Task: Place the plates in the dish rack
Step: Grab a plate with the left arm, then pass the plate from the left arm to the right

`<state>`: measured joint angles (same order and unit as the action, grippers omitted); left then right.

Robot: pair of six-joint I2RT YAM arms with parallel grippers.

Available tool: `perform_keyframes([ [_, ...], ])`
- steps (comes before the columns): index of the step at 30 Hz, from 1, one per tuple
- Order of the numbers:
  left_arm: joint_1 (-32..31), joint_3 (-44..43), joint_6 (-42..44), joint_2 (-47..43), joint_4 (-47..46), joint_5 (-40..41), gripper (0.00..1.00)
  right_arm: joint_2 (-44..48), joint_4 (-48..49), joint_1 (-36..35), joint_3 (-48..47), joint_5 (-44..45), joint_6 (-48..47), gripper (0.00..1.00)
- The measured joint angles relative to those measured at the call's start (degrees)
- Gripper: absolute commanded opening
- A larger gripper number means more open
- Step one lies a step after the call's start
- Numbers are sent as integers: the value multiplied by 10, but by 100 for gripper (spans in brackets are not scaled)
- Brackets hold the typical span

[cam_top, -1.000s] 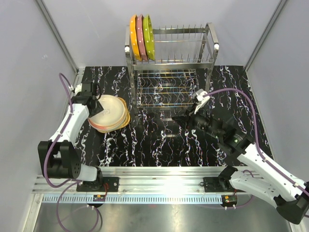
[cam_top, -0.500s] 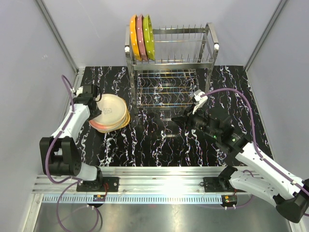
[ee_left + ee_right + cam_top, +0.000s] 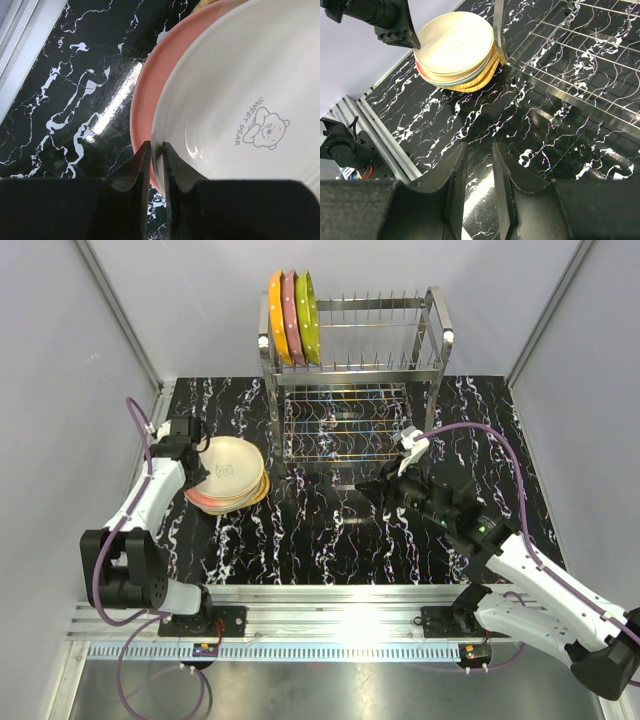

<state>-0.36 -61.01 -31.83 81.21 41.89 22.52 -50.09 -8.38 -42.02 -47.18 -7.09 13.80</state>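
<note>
At the far left, the left gripper (image 3: 156, 149) sits at the 9 o'clock edge of the stack of plates (image 3: 232, 480). Its fingers are pinched almost together across the rim of the top cream plate (image 3: 240, 75), which lies flat, face up, spreading away toward 3 o'clock. This arm is much the lower one. The dish rack (image 3: 400, 335) stands at about 1 o'clock from the stack. Its upper tier holds an orange plate (image 3: 277, 310), a pink plate (image 3: 291, 312) and a lime-green plate (image 3: 308, 315) on edge at its left end. The prongs to their right are bare, as is the grid shelf (image 3: 345, 425) below. The right gripper (image 3: 479, 147) hovers over the table (image 3: 300, 530), jaws parted and empty.
</note>
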Motion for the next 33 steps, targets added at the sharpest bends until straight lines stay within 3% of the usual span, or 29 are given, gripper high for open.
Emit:
perform_keyframes([
  [5,0,0,3,-24,11,0,0,-2,0,0,1,3,2,33],
  [21,0,-11,7,-65,35,3,0,-1,-1,0,8,5,6,33],
  [33,0,-102,9,-182,70,-3,0,-1,-5,-7,8,-31,-10,45],
])
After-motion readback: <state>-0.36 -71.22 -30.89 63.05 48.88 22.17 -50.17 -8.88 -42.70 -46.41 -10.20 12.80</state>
